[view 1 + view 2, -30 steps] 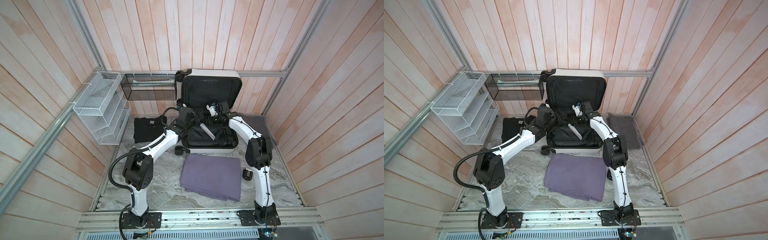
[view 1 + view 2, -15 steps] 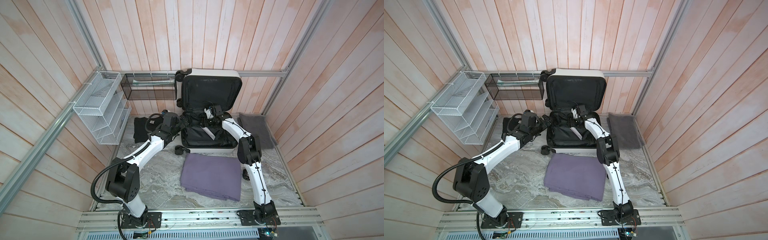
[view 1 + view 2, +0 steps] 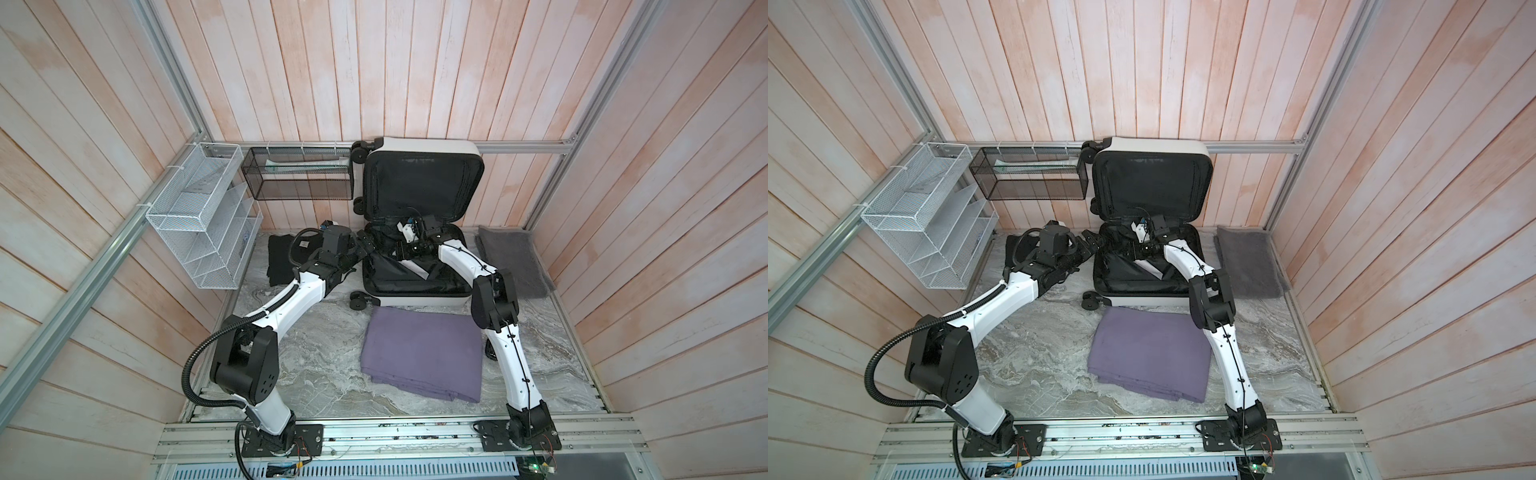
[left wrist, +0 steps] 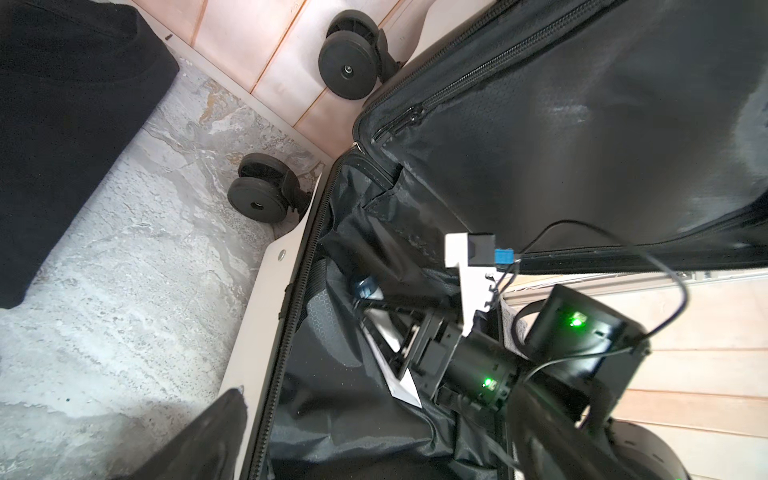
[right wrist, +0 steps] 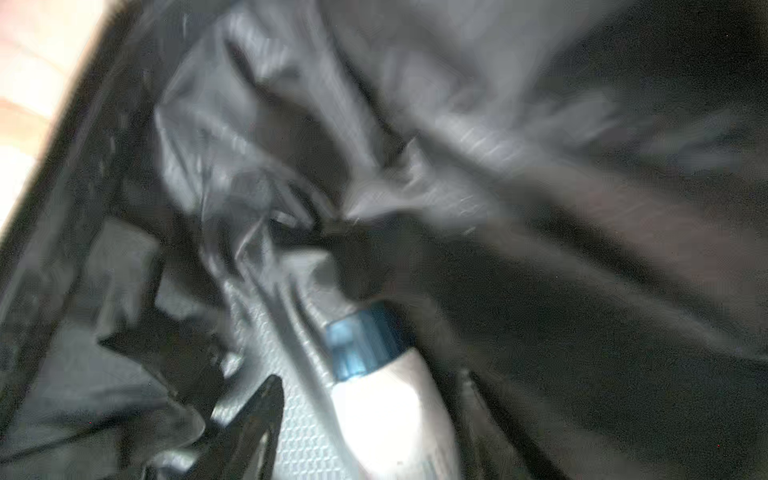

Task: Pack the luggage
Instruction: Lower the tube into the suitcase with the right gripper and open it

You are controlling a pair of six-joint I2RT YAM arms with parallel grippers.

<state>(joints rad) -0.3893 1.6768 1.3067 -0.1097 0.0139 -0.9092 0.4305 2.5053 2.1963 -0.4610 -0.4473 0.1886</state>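
Placing step, by the look of it. Luggage [image 3: 424,146] lies open at the desk's far edge, lid upright against the wall. Right gripper [image 4: 382,328] is down inside the lower shell near its far-left corner, open around a white tube [image 5: 386,407]. The blue cap [image 5: 361,345] points away from the gripper, toward the hinge. Left gripper [image 3: 366,245] hangs wide open and empty just outside the shell's left rim. Judgement: the right arm need only draw back. A folded purple cloth [image 3: 422,353] lies unpacked near the desk's near edge.

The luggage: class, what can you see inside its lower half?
In the luggage, a white blue-capped tube lies on crumpled black lining, the right gripper straddling it. The right arm covers whatever lies beneath it.
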